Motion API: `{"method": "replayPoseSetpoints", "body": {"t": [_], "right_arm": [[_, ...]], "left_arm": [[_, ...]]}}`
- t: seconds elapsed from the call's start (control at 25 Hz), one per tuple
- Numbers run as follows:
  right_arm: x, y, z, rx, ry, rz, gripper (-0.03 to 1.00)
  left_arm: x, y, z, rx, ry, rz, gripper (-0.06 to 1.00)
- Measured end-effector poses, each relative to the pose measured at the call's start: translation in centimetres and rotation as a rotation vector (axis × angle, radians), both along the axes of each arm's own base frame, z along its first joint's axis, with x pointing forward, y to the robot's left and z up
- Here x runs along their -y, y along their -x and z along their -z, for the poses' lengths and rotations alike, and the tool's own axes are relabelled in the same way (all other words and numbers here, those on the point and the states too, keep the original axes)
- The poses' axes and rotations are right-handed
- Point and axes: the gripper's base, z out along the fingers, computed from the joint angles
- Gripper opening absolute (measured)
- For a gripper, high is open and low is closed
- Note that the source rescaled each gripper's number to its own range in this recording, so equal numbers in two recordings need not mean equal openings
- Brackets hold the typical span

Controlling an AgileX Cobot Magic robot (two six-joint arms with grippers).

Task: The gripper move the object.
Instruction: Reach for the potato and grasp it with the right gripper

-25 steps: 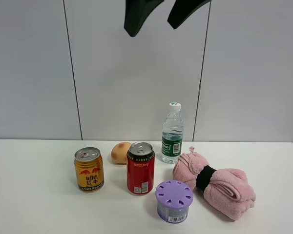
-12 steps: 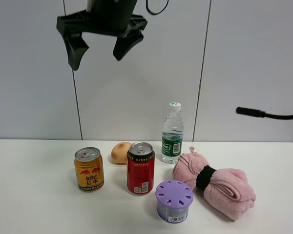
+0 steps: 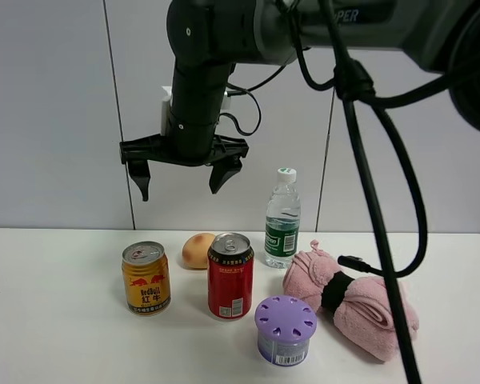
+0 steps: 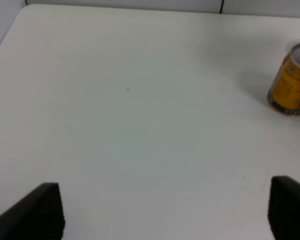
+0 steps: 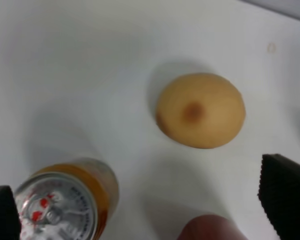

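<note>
The object, a small tan-orange bun (image 3: 197, 250), lies on the white table (image 3: 56, 320) behind and between a yellow can (image 3: 146, 278) and a red can (image 3: 230, 276). My right gripper (image 3: 180, 188), a black claw on a thick black arm, hangs open well above the bun and holds nothing. In the right wrist view the bun (image 5: 200, 111) lies below the open right gripper (image 5: 142, 205), with the yellow can (image 5: 65, 200) and the red can's rim (image 5: 207, 227) near it. My left gripper (image 4: 165, 210) is open over bare table, far from the yellow can (image 4: 291, 82).
A clear water bottle (image 3: 282, 218) with a green label stands right of the bun. A purple-lidded round tub (image 3: 285, 330) stands in front of the red can. A pink rolled towel (image 3: 352, 300) lies at the right. A black cable hangs over the towel.
My right gripper has come down from the top of the exterior view to about a can's height above the cans and the bun. The objects on the table have not moved.
</note>
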Motion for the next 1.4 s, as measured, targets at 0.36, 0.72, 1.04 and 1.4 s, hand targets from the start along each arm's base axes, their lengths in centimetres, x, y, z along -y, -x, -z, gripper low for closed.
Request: {"method": "replayPoseSetpoints", "body": {"t": [0.36,0.72,1.04,1.4], "right_arm": [[1.6,-2.2,2.1,-0.033,0.008,0.093,0.96],[2.1,-3.9,5.2,-0.053,0.008,0.122,0.96],[2.4,-5.2,8.6,-0.059,0.013,0.136,0.96],[2.3,-6.0,10.0,-0.050,-0.037,0.144,0.95]], "left_arm": [[0.0,0.0,0.0,0.000,0.000,0.000,1.00],[0.0,0.0,0.0,0.000,0.000,0.000,1.00],[0.0,0.0,0.0,0.000,0.000,0.000,1.00],[0.0,0.0,0.0,0.000,0.000,0.000,1.00]]}}
